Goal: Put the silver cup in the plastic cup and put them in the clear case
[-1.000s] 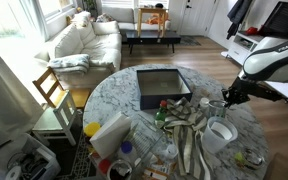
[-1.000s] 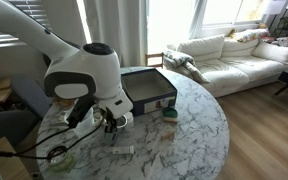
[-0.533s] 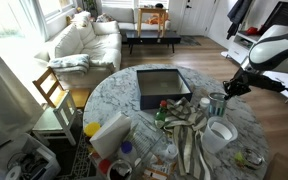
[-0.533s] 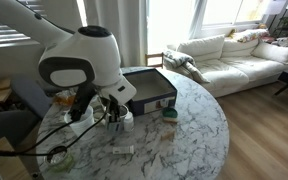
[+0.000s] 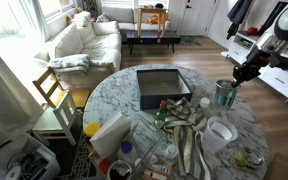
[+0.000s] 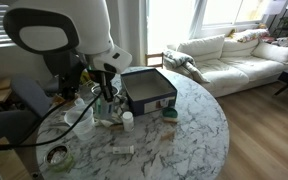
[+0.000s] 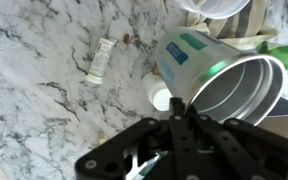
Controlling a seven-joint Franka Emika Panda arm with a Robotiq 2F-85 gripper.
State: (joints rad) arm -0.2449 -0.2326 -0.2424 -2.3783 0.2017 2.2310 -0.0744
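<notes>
Since the fingers [image 7: 181, 128] are clamped on the wall of the silver cup [image 7: 219, 80] at its rim, and the cup hangs tilted, clear of the worktop [image 7: 44, 100], I take the step in hand to be the carry to the plastic cup [image 5: 220, 133].

Just under my wrist lie a small white bottle [image 7: 156, 95] (or only its cap, I cannot tell) and a thin tube [image 7: 101, 60]. Neither touches the cup I hold.

The plastic cup stands upright near the worktop's edge, close by but not beneath the silver one. I would first bring the silver cup level, base down, then centre it over the wide rim. After that I would lower it until the base is well inside, and only then let the fingers part. The metal cup is the narrower, so I expect it to fit easily. The tumbler looks light, though, and a nudge on its rim could tip it.

Farther off, well apart from both cups, the clear case [image 5: 140, 90] sits open-topped near the middle of the worktop. Beyond it is a pale sofa [image 5: 84, 40].
</notes>
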